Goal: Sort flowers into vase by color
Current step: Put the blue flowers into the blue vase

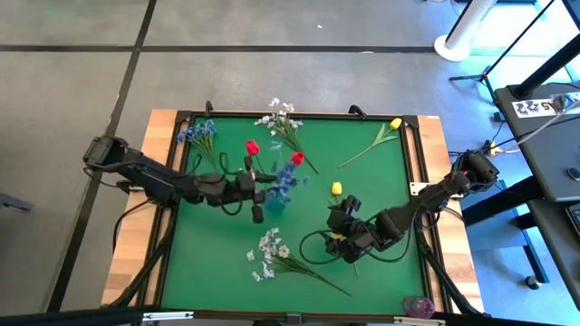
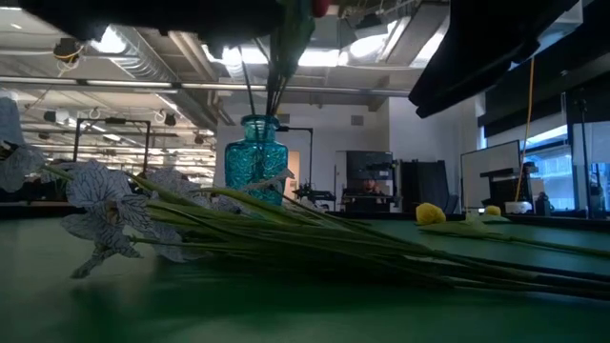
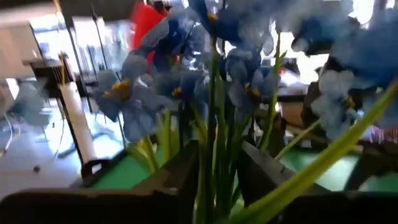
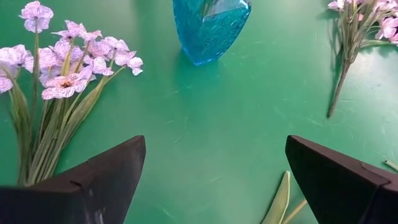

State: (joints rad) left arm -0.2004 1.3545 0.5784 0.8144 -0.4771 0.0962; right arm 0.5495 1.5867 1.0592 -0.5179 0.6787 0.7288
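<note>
A green table [image 1: 381,181] held scattered flowers. At its centre stood a blue vase [image 1: 275,206] holding a blue spray [image 1: 285,181] — the left gripper [image 1: 256,179] clamped its stems. The right gripper [image 1: 343,220] hovered nearby, fingers spread — a yellow tulip [image 1: 336,188] lay just beside it.

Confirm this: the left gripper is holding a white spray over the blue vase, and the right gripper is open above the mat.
Not quite. The left gripper holds a blue spray, not a white one, over the blue vase; the left wrist view shows blue blooms above its fingers. The right gripper is indeed open above the mat.
</note>
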